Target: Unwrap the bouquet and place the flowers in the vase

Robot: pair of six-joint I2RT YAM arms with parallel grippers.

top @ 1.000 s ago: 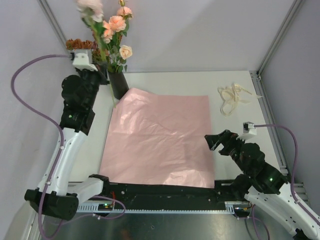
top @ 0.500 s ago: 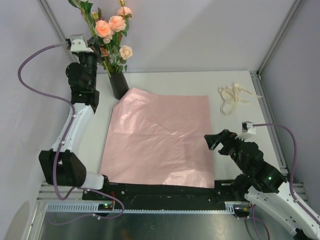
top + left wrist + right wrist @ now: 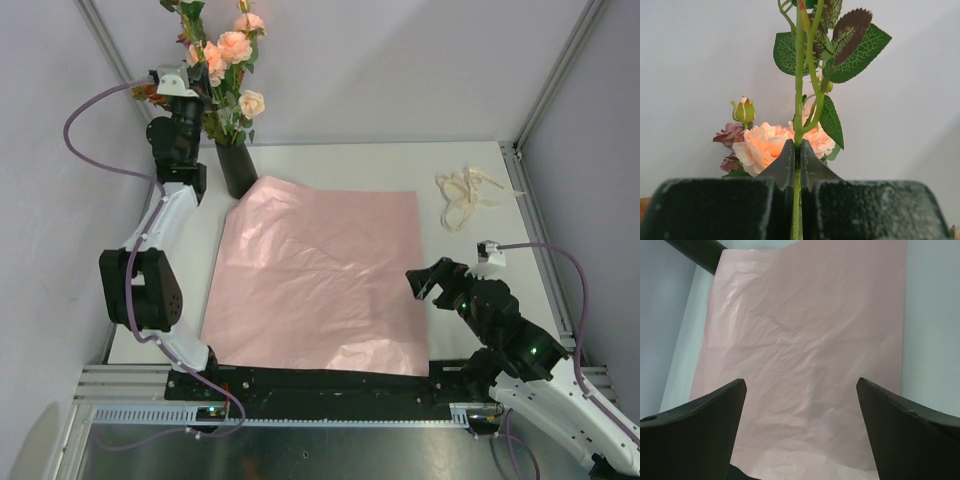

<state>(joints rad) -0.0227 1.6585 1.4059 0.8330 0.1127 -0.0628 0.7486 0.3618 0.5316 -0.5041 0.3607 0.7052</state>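
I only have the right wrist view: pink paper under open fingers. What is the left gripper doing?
Observer: The left gripper is shut on a green stem, with leaves above it.
Operator: Anything placed yet?
Observer: Yes, peach roses rise from the black vase, which stands at the far left corner of the paper.
Operator: Anything else lying around?
Observer: A cream ribbon lies loose at far right, apart from the paper.
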